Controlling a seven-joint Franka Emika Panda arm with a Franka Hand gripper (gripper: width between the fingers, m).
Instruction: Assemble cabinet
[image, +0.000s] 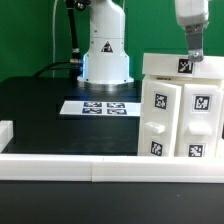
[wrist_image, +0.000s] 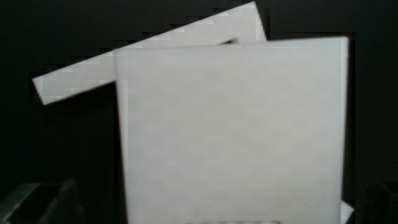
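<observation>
Cabinet (image: 180, 108): white box with black-and-white tags, standing at the table's (image: 40, 110) corner on the exterior view's right, against the near rim (image: 60, 165). In the wrist view it shows plain white panels (wrist_image: 222, 130). The gripper (image: 192, 45) hangs straight down onto its top; the fingers are open. Bare table lies toward the marker board (image: 97, 107).

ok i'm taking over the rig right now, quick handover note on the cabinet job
Gripper: down at the top of the cabinet, touching or just above; it is open.
Cabinet: at the exterior view's right, against the table rim; wrist view shows only white panels.
Marker board: flat before the arm's base.
Done: parts stand together.
Left: cannot tell whether they are fully seated.
</observation>
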